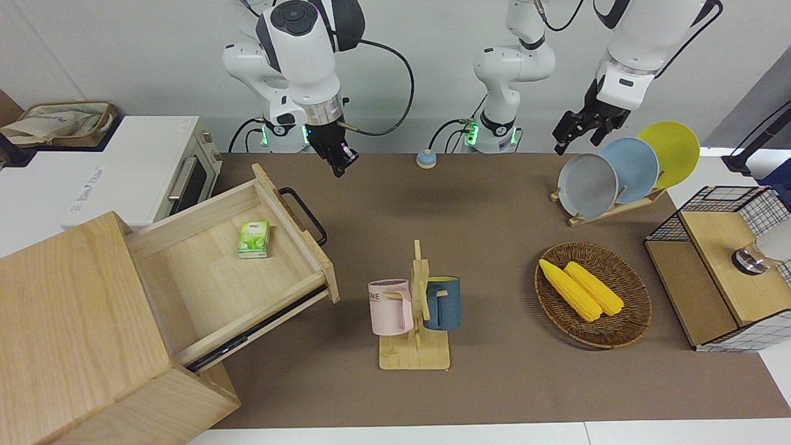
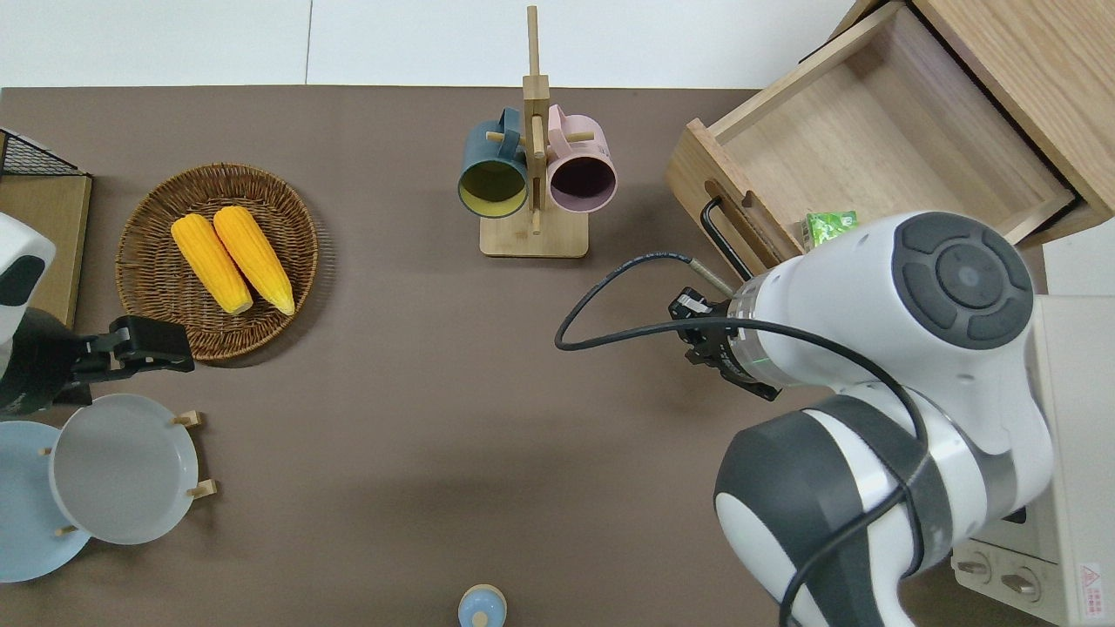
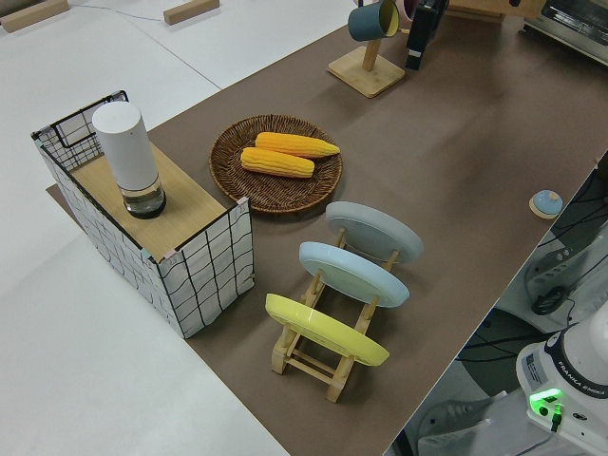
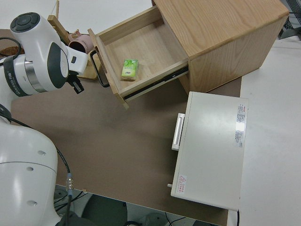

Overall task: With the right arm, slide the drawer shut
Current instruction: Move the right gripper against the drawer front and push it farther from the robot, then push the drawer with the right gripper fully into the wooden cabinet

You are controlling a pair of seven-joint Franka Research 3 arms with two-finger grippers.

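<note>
The drawer [image 1: 204, 272] stands pulled far out of the big pale-wood box [image 1: 68, 309] at the right arm's end of the table. Its black bar handle [image 1: 306, 210] faces the middle of the mat. A small green packet [image 1: 254, 239] lies on the drawer floor [image 4: 141, 47]. My right gripper [image 1: 340, 164] hangs in the air over the brown mat, close to the handle [image 2: 719, 235] but apart from it, and holds nothing. In the right side view the right gripper [image 4: 77, 87] sits just beside the handle [image 4: 99, 70]. The left arm with its gripper [image 1: 575, 133] is parked.
A white toaster oven [image 1: 136, 167] stands beside the box, nearer to the robots. A mug tree [image 1: 415, 309] with a pink and a blue mug stands mid-table. A wicker basket [image 1: 636, 309] of corn, a plate rack [image 1: 618, 210] and a wire-mesh box [image 1: 723, 272] fill the left arm's end.
</note>
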